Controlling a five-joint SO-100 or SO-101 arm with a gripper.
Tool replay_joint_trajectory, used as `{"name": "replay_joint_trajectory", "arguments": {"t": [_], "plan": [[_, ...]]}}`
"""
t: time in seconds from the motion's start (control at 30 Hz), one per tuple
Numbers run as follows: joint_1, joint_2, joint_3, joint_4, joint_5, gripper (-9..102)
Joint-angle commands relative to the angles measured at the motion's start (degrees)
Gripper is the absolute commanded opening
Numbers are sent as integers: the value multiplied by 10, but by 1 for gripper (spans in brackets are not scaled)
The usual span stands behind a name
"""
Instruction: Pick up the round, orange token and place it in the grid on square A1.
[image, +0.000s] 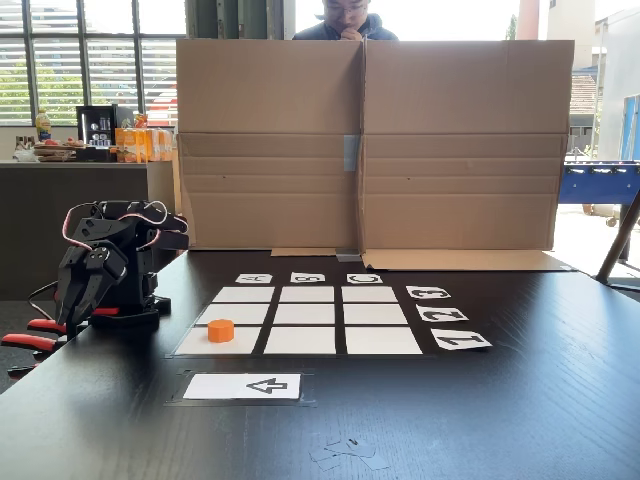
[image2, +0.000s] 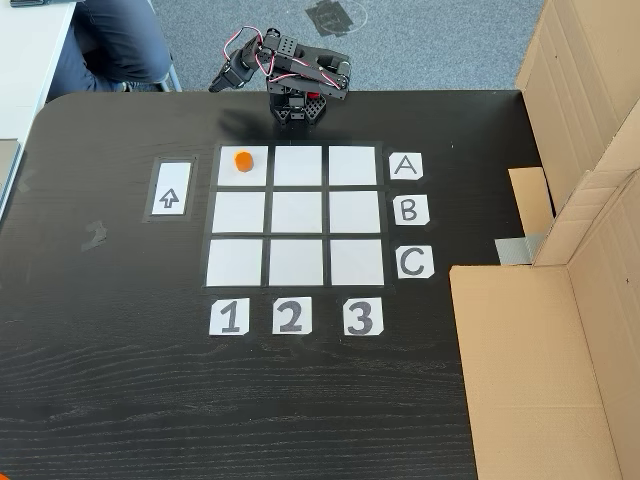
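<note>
We see a small bright orange token (image2: 242, 160), a short puck with faintly faceted sides, lying flat on square A1 (image2: 230, 174), the corner cell of the grid (image2: 296, 214) in line with the "A" card (image2: 405, 166) and the "1" card (image2: 229, 317). It sits toward that cell's far side, near the arm, and is smaller than the cell, with white paper showing around it.

The black arm (image2: 300, 75) is folded at the table's (image2: 120, 380) far edge in the top-down fixed view, well apart from the token. Its gripper (image: 72, 312) hangs past the table's left edge in the low fixed view, pointing down with nothing in it; we cannot tell how far its jaws are parted.

An arrow card (image2: 170, 190) lies just beside the grid on the "1" column's side. A cardboard screen (image: 370, 145) stands along the edge nearest the letter cards, with a person (image: 345, 20) behind it. Wide bare tabletop surrounds the grid below the number cards.
</note>
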Motion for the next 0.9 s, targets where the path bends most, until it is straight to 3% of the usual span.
{"name": "replay_joint_trajectory", "arguments": {"t": [0.0,0.87], "plan": [[-1,3,2,3,-2,8],[-3,4,4,8,-4,8]]}}
